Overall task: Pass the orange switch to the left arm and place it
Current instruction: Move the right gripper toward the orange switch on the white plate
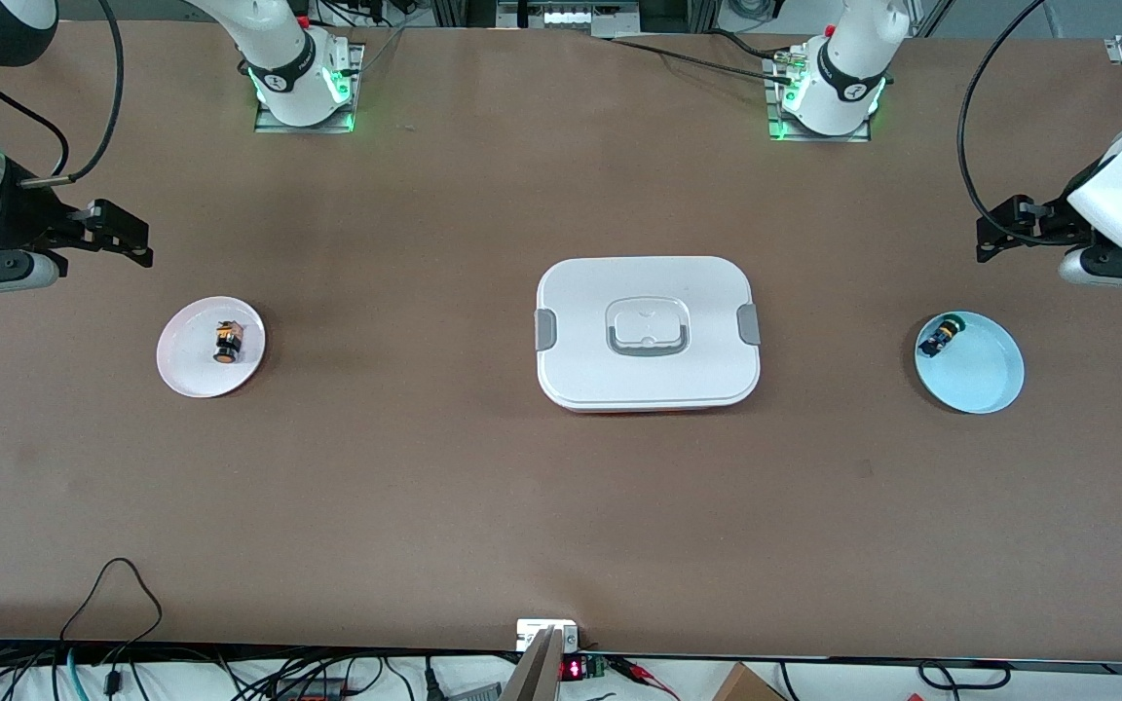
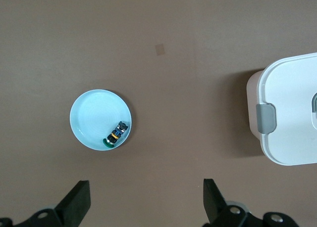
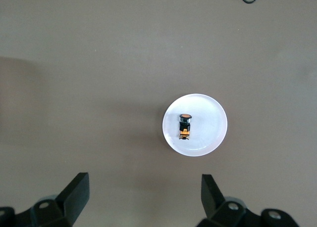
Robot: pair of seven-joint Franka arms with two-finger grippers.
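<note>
You have the orange switch [image 1: 225, 343] lying on the white plate [image 1: 187, 375], both the right gripper [image 1: 128, 234] and left gripper [image 1: 999, 232] hovering released, seemingly waiting, box [image 1: 648, 333] between.

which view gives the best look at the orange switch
The right wrist view: the orange switch lies on its side on the white plate, nothing covering it, cap and body distinct. The front view shows it smaller, toward the right arm's end of the table. The left wrist view does not show it.
</note>
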